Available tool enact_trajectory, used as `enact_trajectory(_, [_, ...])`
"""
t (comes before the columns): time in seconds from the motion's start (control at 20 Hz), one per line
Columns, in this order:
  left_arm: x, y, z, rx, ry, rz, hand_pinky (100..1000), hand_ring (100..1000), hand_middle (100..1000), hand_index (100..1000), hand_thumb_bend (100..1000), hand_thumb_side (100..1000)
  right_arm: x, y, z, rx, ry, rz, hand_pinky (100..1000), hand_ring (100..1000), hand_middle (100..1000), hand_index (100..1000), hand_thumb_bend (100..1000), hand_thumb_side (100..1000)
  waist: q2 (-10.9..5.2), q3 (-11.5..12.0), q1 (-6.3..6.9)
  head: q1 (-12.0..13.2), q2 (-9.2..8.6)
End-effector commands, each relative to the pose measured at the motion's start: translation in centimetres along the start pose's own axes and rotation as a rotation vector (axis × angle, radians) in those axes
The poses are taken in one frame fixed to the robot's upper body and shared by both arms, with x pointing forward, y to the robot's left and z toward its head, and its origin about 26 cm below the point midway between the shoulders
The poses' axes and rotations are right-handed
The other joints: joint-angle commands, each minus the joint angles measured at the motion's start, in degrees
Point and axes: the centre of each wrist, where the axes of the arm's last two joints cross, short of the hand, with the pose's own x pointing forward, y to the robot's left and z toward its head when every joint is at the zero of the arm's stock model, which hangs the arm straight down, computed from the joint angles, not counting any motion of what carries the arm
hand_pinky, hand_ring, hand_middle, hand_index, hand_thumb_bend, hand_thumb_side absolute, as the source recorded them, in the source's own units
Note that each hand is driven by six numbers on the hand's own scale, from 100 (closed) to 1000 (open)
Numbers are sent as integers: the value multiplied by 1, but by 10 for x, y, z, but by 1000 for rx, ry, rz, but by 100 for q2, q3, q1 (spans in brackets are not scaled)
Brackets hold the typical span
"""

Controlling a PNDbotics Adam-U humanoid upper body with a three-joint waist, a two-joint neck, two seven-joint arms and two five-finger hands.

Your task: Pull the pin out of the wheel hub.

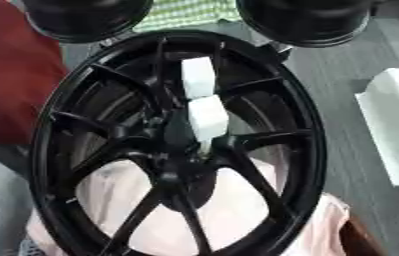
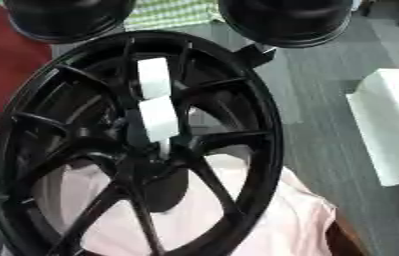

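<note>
A grey floor (image 1: 342,165) with a fine woven, carpet-like texture fills the right side of the view and runs up toward the top edge. On it at the right stands a white boxy object (image 2: 391,130) with a flat top, cut off by the frame. A dark red surface (image 1: 6,85), perhaps fabric, covers the left side. At the top centre lies a patch of green-and-white checked material (image 1: 189,12). Two round black objects (image 2: 286,20) sit at the top edge, one left and one right. A pale pink cloth (image 2: 281,220) spreads across the bottom, over a brown edge (image 1: 360,240). Light is soft and even.
</note>
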Motion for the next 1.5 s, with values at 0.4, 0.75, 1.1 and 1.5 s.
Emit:
enact_trajectory(0.4, [8, 2, -5, -8, -25, -20, 693, 690, 630, 746, 239, 631, 48, -18, -36, 228, -207, 238, 863, 760, 676, 774, 100, 499, -100, 21, -40, 9, 3])
enact_trajectory(0.75, [8, 1, -6, -19, -23, -22, 692, 689, 630, 745, 236, 632, 73, -14, -56, 449, -330, 339, 856, 784, 705, 788, 100, 459, -90, 68, -59, -35, -1])
enact_trajectory(1.1, [9, 1, -6, -26, -21, -28, 692, 688, 630, 745, 233, 636, 103, -8, -73, 686, -410, 456, 848, 798, 718, 792, 100, 442, -50, 118, -124, -132, -30])
enact_trajectory(1.5, [10, -1, -8, -40, -23, -33, 693, 687, 630, 745, 230, 639, 121, 11, -84, 995, -446, 566, 845, 806, 726, 793, 100, 486, -3, 178, -225, -174, -113])
